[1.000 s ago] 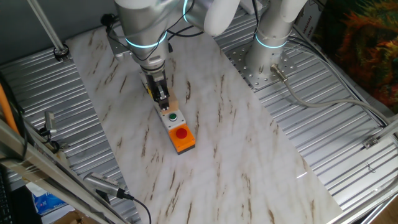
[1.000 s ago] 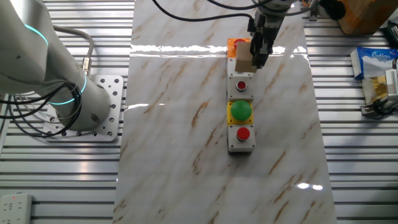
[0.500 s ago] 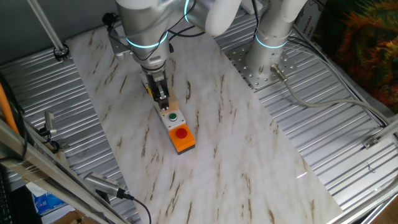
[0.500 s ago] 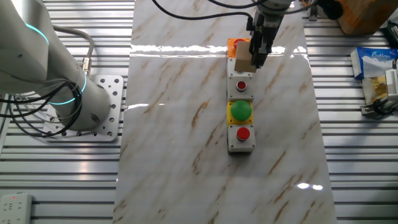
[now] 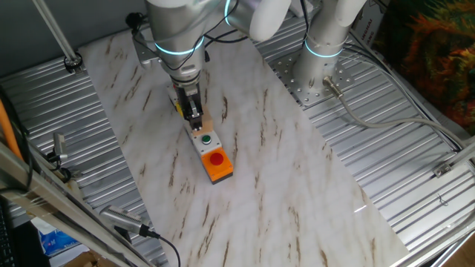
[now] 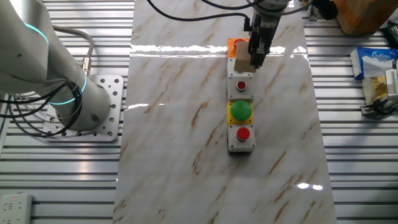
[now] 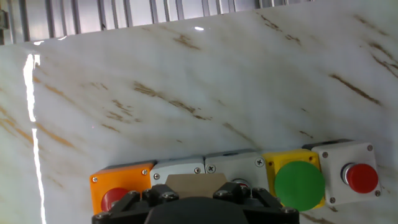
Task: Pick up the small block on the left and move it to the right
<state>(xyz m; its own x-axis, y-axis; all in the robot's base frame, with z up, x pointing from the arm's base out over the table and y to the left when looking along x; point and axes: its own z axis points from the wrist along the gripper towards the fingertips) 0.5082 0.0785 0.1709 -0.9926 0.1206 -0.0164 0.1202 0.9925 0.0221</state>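
Gripper: the gripper (image 6: 251, 60) points down over the far end of the row of button boxes; its fingers are closed on the wooden block (image 6: 242, 59), one on each side.
Block: plain tan cube, held above the white box (image 6: 241, 84) with a small green button, next to the orange box (image 6: 236, 44); from the pictures I cannot tell if it is clear of the box below or resting on it.
Hand view: block top (image 7: 188, 184) shows between the fingers, over the row.
Row: orange box (image 7: 120, 188), white boxes, yellow box with a green button (image 7: 299, 181), white box with a red button (image 7: 353, 176), side by side and touching.
Table: marble-patterned board (image 5: 297, 185) on a ribbed metal top.
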